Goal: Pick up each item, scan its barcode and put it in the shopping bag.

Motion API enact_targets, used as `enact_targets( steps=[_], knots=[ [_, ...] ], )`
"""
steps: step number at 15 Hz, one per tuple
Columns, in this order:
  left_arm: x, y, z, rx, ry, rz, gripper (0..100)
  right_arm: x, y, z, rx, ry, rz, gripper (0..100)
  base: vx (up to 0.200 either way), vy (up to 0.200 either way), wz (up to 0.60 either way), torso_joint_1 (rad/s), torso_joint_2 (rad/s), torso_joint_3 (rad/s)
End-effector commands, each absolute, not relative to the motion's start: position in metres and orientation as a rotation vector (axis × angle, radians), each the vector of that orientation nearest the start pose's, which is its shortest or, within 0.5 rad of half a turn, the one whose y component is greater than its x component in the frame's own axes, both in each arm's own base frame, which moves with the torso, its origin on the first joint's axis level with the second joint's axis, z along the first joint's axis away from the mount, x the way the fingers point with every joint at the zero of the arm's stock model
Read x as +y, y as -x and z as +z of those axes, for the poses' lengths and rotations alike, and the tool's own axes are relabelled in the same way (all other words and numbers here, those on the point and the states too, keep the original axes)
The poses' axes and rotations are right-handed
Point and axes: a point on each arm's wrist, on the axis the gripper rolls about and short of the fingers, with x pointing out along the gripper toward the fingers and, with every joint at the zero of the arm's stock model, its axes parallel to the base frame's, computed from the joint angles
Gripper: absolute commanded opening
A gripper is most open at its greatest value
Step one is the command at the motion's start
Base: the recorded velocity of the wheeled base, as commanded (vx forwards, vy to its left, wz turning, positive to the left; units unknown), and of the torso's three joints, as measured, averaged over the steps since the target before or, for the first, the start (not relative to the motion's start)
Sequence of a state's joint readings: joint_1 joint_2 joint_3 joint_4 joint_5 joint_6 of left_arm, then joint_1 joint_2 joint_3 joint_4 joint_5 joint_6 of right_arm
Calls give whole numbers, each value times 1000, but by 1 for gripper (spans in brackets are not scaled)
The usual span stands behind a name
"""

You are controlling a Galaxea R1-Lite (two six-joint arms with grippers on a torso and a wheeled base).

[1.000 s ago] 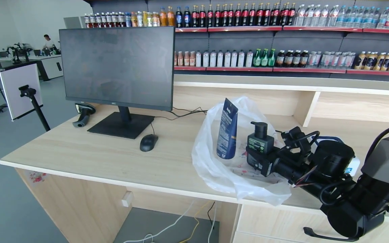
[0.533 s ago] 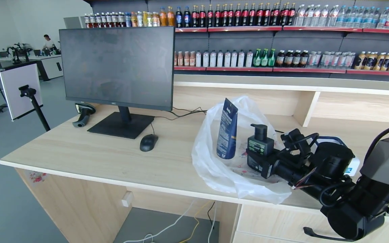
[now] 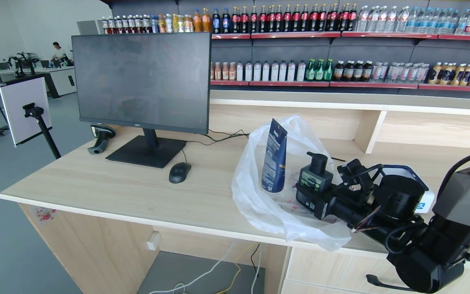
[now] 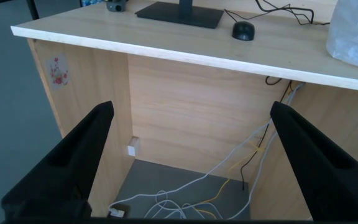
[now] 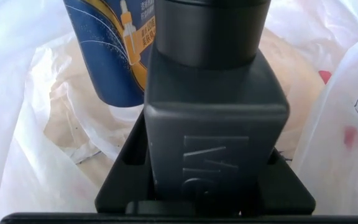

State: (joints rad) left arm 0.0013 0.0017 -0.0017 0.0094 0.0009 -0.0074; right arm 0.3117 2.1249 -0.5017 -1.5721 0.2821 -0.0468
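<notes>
The right end effector point(image 3: 313, 197) grips the tilted pump bottle point(image 3: 315, 176), the open shopping bag point(image 3: 251, 196) directly beneath it.

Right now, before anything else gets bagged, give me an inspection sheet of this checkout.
Surface: wooden counter, pale and flat.
Job's things: clear shopping bag lying open; blue tube upright inside; black pump bottle tilted beside the tube.
Clutter: monitor, mouse, handheld scanner left of the monitor's stand.
Pincers: right pincer shut on the pump bottle; left pincer open, low before the counter's front.
Cables: black leads behind the monitor; loose wires under the counter.
Surroundings: shelves of drink bottles behind.
</notes>
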Motion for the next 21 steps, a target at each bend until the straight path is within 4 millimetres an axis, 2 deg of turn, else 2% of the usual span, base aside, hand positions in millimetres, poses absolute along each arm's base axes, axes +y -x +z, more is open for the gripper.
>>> enact_targets(
  steps=[1, 7, 8, 14, 17, 19, 20, 21],
  knots=[
    [0, 23, 75, 9, 8, 3, 100, 106, -309, 69, 45, 46, 595, 0, 0, 0, 0, 0, 0, 0],
    [0, 23, 75, 9, 8, 2, 100, 103, -306, 65, 69, 46, 589, 0, 0, 0, 0, 0, 0, 0],
    [0, 23, 75, 9, 8, 3, 100, 102, -305, 65, 71, 46, 587, 100, 0, 0, 0, 0, 0, 0],
    [0, 23, 75, 9, 8, 3, 100, 87, -301, 92, -13, 45, 546, 100, 0, 0, 0, 0, 0, 0],
    [0, 23, 75, 9, 8, 2, 100, 85, -286, 118, -87, 45, 549, 100, 0, 0, 0, 0, 0, 0],
    [0, 23, 75, 9, 8, 3, 100, 85, -271, 134, -130, 45, 561, 100, 0, 0, 0, 0, 0, 0],
    [0, 23, 75, 9, 8, 3, 100, 81, -251, 153, -190, 44, 568, 100, 0, 0, 0, 0, 0, 0],
    [0, 23, 75, 9, 8, 2, 100, 77, -236, 163, -223, 44, 568, 100, 0, 0, 0, 0, 0, 0]
  ],
)
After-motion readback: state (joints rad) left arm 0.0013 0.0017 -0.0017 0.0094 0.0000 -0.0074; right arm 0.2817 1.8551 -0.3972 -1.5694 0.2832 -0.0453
